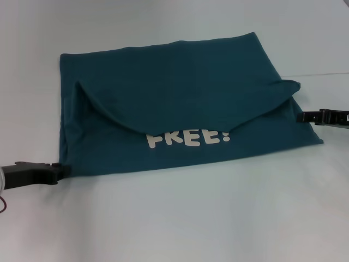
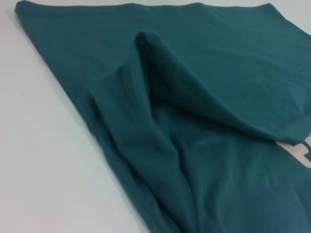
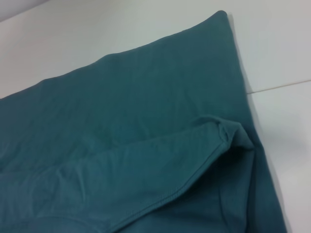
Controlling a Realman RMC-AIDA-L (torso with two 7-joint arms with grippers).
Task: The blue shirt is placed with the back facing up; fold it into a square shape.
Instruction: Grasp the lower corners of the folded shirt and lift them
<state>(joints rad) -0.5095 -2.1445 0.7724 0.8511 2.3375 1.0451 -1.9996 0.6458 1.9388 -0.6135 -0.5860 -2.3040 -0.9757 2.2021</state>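
Observation:
The blue shirt [image 1: 180, 82] lies flat on the white table, dark teal, its far part folded toward me as a curved flap. White letters "FREE!" [image 1: 188, 138] show below the flap. My left gripper [image 1: 62, 170] is low at the shirt's near-left corner, its tip touching the fabric edge. My right gripper [image 1: 301, 117] is at the shirt's right edge, just below the flap's right corner. The left wrist view shows the shirt's folded layers [image 2: 194, 145] and a bit of the lettering [image 2: 301, 153]. The right wrist view shows the flap's hemmed corner [image 3: 223, 133].
The white table [image 1: 174, 218] runs all around the shirt. A thin seam line [image 1: 322, 75] crosses the table at the right, and it also shows in the right wrist view [image 3: 277, 87].

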